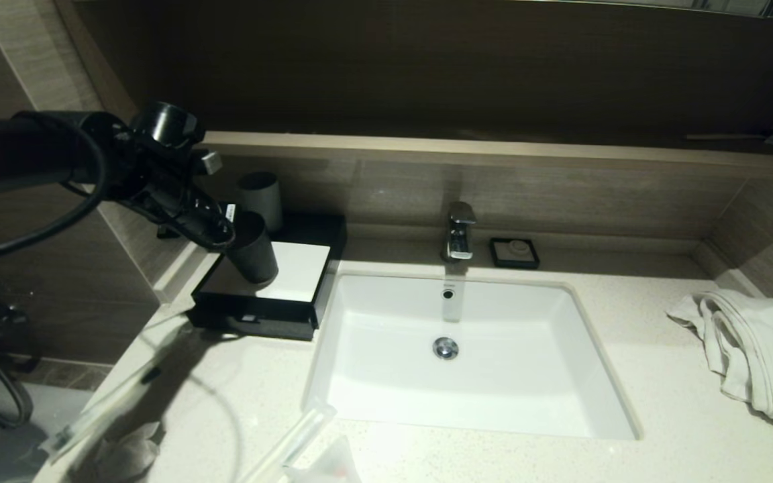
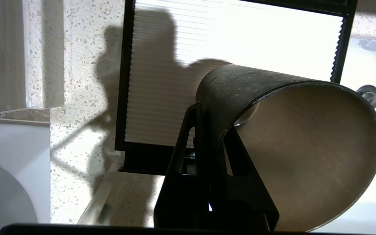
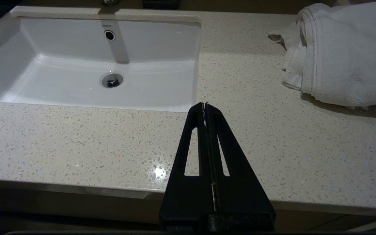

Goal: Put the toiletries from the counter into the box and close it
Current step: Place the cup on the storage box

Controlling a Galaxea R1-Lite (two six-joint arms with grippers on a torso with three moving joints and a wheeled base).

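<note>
One cup (image 1: 252, 255) hangs tilted over the open box (image 1: 262, 315), its wall pinched between the closed left jaws. Level it before lowering, I judge, releasing only once seated. Right jaws are shut, empty, above bare surface (image 3: 77, 140).

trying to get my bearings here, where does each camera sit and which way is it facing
Head view: high on the robot, looking forward and down at the counter, sink and open black box; the left arm shows at the left, its left gripper holding a dark cup above the box.
Left wrist view: behind the left fingers, looking down past the cup onto the box's white inside.
Right wrist view: low at the counter's front edge, facing the sink and white towel; the right gripper is shut and empty.
Shared: head and right wrist views both show sink and towel.
</note>
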